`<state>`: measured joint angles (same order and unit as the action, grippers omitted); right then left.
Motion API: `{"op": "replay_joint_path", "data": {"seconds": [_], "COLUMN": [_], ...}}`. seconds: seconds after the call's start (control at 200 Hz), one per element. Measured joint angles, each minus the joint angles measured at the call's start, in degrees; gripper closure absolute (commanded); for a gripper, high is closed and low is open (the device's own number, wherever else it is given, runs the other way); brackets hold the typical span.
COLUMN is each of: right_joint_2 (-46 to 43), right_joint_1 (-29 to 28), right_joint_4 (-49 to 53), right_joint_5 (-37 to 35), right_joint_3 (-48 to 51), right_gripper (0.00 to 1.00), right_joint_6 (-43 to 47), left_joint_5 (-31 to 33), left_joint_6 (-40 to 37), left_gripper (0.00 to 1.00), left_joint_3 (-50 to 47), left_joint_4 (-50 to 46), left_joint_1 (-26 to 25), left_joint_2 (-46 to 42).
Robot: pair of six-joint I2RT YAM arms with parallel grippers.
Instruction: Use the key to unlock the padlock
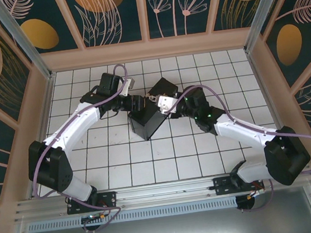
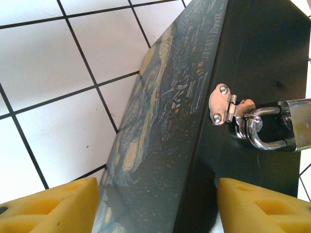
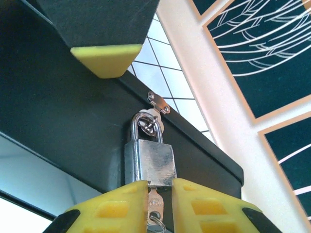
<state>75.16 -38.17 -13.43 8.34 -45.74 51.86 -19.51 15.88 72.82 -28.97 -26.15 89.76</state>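
Two grips matter here, and both could let me down. My right gripper (image 3: 160, 194) has its yellow jaws drawn in around the key (image 3: 154, 204), which stands free between them and sits in the bottom of the padlock (image 3: 149, 162). The padlock hangs by its shackle (image 3: 146, 121) from the hasp (image 2: 221, 104) on the black box (image 2: 160, 111). My left gripper (image 2: 158, 204) straddles that box, pads against the painted lid and the dark side, grasping it.

My worry is the twist. The padlock hangs loose on the hasp, so I judge the whole body may swing round with the key instead of the cylinder turning. The key is thin and the pads are blunt, so it could also slip or cock sideways. A hard turn may drag the box out of the left hold.

For room, the two wrists crowd each other over the box, while the tiled table (image 1: 240, 73) lies open to either side.
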Motion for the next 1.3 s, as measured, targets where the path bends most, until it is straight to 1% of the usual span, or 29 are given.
{"op": "replay_joint_path", "data": {"seconds": [0.105,0.17,0.345,0.525,0.906,1.036,1.156,1.296], "right_joint_2": [0.0,-0.2,-0.7,1.6,4.6,5.6,8.0,11.0], "right_joint_1": [0.0,0.0,-0.3,1.3,4.8,6.3,6.4,6.4], "right_joint_4": [0.8,0.8,-0.2,1.7,9.6,14.2,18.5,22.5], "right_joint_5": [0.8,0.7,-0.7,2.7,14.3,17.8,20.3,21.4], "right_joint_3": [0.0,0.3,2.4,-1.1,-9.8,-13.3,-17.0,-19.6], "right_gripper": [0.58,0.53,0.47,0.45,0.45,0.45,0.44,0.43], "right_joint_6": [-2.7,-2.7,0.1,-0.5,-7.6,-9.3,-10.4,-10.7], "left_joint_5": [0.0,0.0,0.0,0.2,0.0,0.0,0.0,0.0], "left_joint_6": [0.0,0.0,-0.3,-0.9,-1.4,-1.5,-1.5,-1.5], "left_gripper": [0.35,0.35,0.35,0.35,0.35,0.35,0.35,0.35], "left_joint_3": [0.0,0.0,0.0,0.0,0.0,0.0,0.0,0.0], "left_joint_4": [0.0,0.0,0.0,0.0,0.0,0.1,0.1,0.1], "left_joint_1": [0.0,0.0,0.0,0.0,0.1,0.1,0.1,0.1], "left_joint_2": [0.0,0.0,0.0,0.0,0.0,0.0,0.0,0.0]}}
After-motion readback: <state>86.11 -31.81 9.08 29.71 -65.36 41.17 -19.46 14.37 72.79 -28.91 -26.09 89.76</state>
